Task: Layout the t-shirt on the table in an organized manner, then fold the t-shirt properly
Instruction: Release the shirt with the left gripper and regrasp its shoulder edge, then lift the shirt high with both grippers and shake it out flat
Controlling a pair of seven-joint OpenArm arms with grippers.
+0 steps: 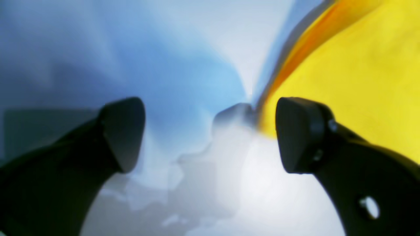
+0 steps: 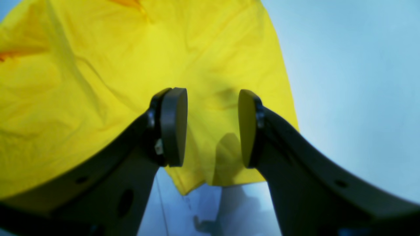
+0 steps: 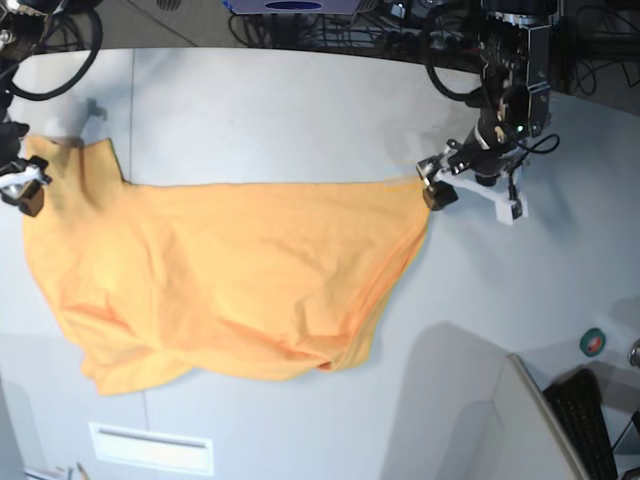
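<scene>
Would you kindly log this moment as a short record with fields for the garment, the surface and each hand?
garment: t-shirt, spread wide but wrinkled, lower edge bunched
surface: table, off-white, shirt lying on it
left hand: open, beside the shirt's corner, nothing between its pads
right hand: open, over the shirt's opposite end, not gripping it

Off in the lower right corner there's a black keyboard [image 3: 590, 425] poking in at an angle, and just above it a little round green-and-dark thing [image 3: 592, 343], can't really tell what it is. Near the bottom left there's a white rectangular label or slot [image 3: 150, 447] on the surface. Along the back edge it's a mess of black cables [image 3: 300, 25] plus something blue [image 3: 290, 5] at the very top.
</scene>
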